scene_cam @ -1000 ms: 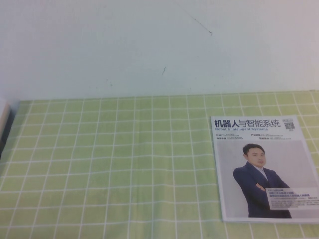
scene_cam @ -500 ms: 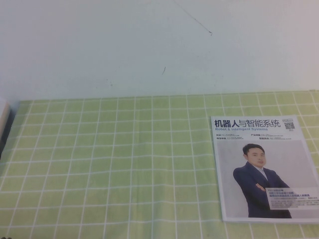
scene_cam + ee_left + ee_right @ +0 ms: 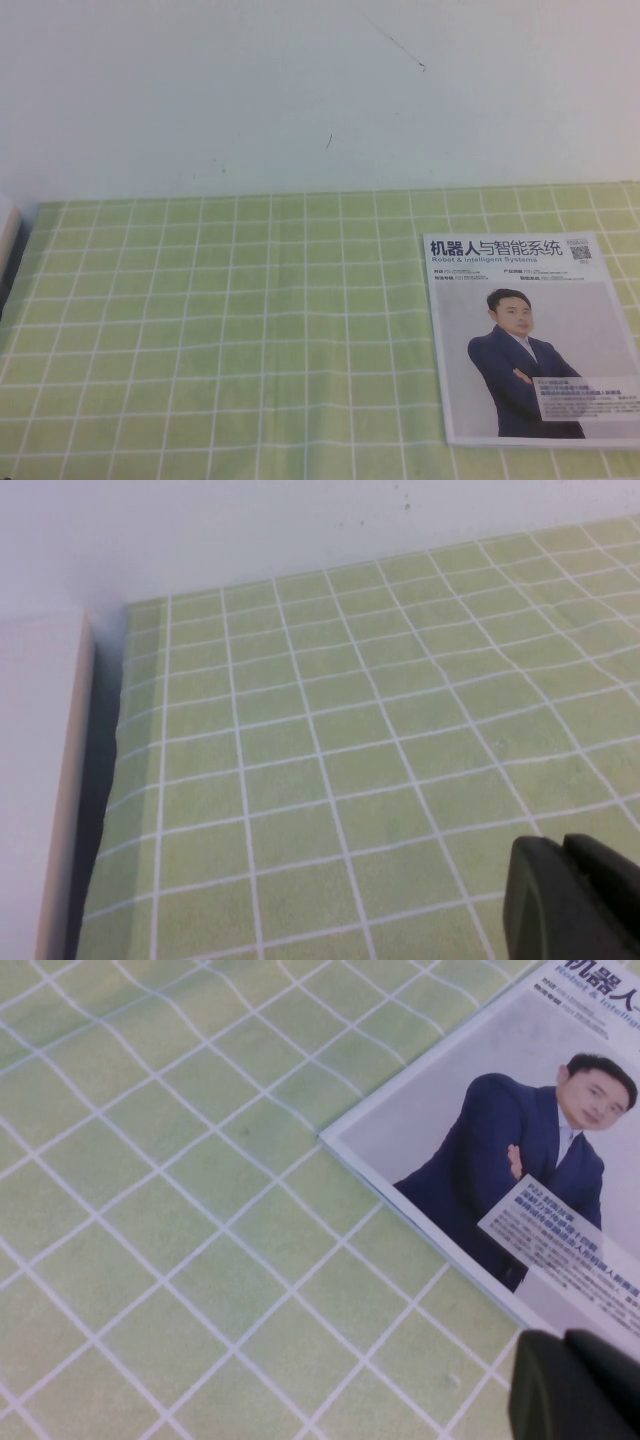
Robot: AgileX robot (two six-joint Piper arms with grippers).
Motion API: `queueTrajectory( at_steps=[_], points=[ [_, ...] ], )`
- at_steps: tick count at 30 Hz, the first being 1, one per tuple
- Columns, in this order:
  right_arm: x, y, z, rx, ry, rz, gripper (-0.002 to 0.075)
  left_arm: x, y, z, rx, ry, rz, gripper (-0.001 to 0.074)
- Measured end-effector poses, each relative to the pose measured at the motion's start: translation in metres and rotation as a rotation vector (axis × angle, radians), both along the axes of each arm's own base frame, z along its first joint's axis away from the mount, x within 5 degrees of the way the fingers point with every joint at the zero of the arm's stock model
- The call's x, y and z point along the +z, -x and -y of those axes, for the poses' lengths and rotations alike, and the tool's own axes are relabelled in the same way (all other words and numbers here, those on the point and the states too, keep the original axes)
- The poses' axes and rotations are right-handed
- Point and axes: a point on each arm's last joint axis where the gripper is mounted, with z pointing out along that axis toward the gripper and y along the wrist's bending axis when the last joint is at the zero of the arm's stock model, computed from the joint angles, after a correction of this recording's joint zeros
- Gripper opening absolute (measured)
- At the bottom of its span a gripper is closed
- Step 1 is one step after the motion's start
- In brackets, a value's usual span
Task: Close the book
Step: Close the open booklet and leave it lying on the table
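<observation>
Right wrist view. You see the book (image 3: 430,1110) lying closed and flat on the green checked cloth (image 3: 170,1220), front cover up. The cover shows a man (image 3: 500,1150) in a dark suit with his arms crossed, a white text box (image 3: 565,1250) printed across his lower body, and part of a title (image 3: 600,1005) in dark characters. A dark part of the right gripper (image 3: 578,1388) sits in the foreground, hiding a short stretch of the book's edge.

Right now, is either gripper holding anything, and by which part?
Nothing is held. The magazine lies closed; left gripper over bare tablecloth, right gripper near its edge.
</observation>
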Motion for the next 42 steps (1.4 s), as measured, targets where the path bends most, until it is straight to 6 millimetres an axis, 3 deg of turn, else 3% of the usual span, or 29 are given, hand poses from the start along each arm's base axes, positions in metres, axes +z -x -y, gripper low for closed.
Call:
queueTrajectory(
  at_steps=[12, 42],
  points=[
    [0.0, 0.0, 0.0, 0.0, 0.0, 0.0, -0.0003, 0.0001, -0.0002, -0.0038, 0.09, 0.043, -0.009, -0.0004],
    [-0.0021, 0.0007, 0.0003, -0.003, 0.001, 0.004, -0.0003, -0.0007, 0.0, -0.0035, 0.091, 0.055, -0.018, -0.0004]
  ],
)
